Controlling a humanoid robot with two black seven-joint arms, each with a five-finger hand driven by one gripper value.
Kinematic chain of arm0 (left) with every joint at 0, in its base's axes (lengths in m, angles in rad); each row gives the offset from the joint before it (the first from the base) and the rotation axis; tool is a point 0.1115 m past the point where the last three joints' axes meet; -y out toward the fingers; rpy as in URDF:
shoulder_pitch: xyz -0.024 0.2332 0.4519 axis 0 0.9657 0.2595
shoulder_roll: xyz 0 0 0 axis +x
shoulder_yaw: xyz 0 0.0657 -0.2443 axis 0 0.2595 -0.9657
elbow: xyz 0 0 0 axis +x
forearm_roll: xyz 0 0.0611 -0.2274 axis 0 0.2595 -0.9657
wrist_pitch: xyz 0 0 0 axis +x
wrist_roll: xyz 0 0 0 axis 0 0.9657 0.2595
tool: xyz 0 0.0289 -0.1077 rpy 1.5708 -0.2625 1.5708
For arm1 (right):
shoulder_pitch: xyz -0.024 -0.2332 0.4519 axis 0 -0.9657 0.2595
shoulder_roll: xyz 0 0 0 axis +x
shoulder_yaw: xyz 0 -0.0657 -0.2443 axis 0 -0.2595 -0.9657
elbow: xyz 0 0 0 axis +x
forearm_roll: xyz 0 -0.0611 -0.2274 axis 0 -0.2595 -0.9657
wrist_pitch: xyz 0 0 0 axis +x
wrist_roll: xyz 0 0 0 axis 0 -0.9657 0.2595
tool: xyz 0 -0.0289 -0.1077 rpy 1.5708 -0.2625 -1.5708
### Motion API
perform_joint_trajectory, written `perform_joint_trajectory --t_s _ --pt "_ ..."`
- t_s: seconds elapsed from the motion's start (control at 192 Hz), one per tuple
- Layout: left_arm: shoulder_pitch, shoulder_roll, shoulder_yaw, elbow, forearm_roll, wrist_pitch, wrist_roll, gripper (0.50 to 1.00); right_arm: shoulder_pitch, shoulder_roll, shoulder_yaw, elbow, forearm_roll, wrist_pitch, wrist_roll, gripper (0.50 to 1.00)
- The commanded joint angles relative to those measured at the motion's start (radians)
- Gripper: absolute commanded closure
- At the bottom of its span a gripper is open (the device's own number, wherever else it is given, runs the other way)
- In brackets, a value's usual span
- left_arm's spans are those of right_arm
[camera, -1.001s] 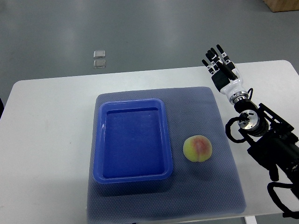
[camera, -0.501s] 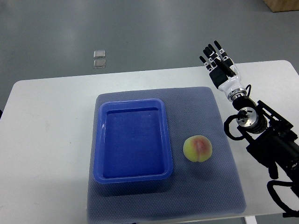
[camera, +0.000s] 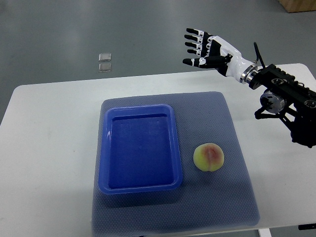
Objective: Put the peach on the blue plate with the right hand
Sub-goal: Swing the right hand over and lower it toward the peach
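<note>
Overhead, the right robot hand (camera: pixel 207 48) hovers spread and empty, peach (camera: pixel 208 157) beside blue plate (camera: pixel 140 148).

A white bench (camera: pixel 54 148) with rounded corners stands on a grey floor (camera: pixel 59 29). A dark grey textured mat (camera: pixel 232 197) lies flat on it, covering the middle and reaching the near edge.

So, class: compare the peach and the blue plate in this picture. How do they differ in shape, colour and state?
The peach is round; the blue plate is a rectangular tray with rounded corners and a raised rim.
The peach is yellow-green with a red blush; the plate is solid blue.
The peach is far smaller than the plate, which lies empty.
Both rest on the grey mat, side by side, untouched by the open right hand.
</note>
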Motion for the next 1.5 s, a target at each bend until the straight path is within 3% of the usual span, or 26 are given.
perform_joint_trajectory --t_s 0.0,0.203,0.256,0.261,0.318,0.365,0.37,0.381,0.532,0.605,0.61,0.668,0.855,1.127,1.273,1.497 --pt "0.0 0.0 0.0 -0.004 0.004 -0.001 0.0 0.5 0.15 -0.092 -0.271 0.052 -0.138 0.046 -0.021 0.57" --pt "0.0 0.0 0.003 -0.011 0.006 -0.003 0.0 0.5 0.545 -0.162 -0.783 0.09 -0.157 0.281 -0.186 0.568" --pt "0.0 0.0 0.003 -0.011 0.006 -0.003 0.0 0.5 0.545 -0.162 -0.784 0.09 -0.157 0.281 -0.186 0.568" --pt "0.0 0.0 0.003 -0.011 0.007 -0.003 0.0 0.5 0.616 -0.168 -0.832 0.131 -0.154 0.284 -0.229 0.568" --pt "-0.001 0.0 0.005 -0.011 0.007 -0.003 0.0 0.5 0.678 -0.195 -0.859 0.189 -0.149 0.284 -0.289 0.568" --pt "-0.001 0.0 0.005 -0.011 0.007 -0.003 0.0 0.5 0.678 -0.195 -0.859 0.189 -0.149 0.284 -0.289 0.568" --pt "-0.001 0.0 0.005 -0.011 0.007 -0.003 0.0 0.5 0.724 -0.22 -0.869 0.248 -0.14 0.284 -0.347 0.568" --pt "-0.001 0.0 0.005 -0.011 0.007 -0.003 0.0 0.5 0.733 -0.225 -0.873 0.262 -0.136 0.284 -0.357 0.568" --pt "-0.001 0.0 0.003 -0.013 0.009 -0.003 0.0 0.5 0.81 -0.264 -0.958 0.39 -0.057 0.284 -0.415 0.568" --pt "-0.001 0.0 0.003 -0.013 0.009 -0.003 0.0 0.5 0.815 -0.274 -0.966 0.402 -0.053 0.284 -0.417 0.568" --pt "-0.001 0.0 0.003 -0.013 0.01 -0.003 0.0 0.5 0.818 -0.312 -0.975 0.443 -0.038 0.284 -0.417 0.57" --pt "-0.001 0.0 0.003 -0.013 0.01 -0.003 0.0 0.5 0.818 -0.355 -0.977 0.505 -0.024 0.284 -0.413 0.57" --pt "-0.003 0.0 0.005 -0.028 0.01 -0.003 0.0 0.5 0.786 -0.422 -0.972 0.621 -0.001 0.284 -0.409 0.57" --pt "-0.003 0.0 0.005 -0.03 0.01 -0.001 0.0 0.5 0.698 -0.407 -0.965 0.641 0.013 0.284 -0.401 0.57" --pt "-0.001 0.0 0.003 -0.02 0.01 -0.001 0.0 0.5 0.626 -0.375 -0.965 0.641 -0.002 0.189 -0.389 0.57" --pt "-0.002 0.0 0.003 -0.022 0.01 -0.001 0.0 0.5 0.557 -0.352 -0.963 0.64 -0.022 0.112 -0.387 0.572"
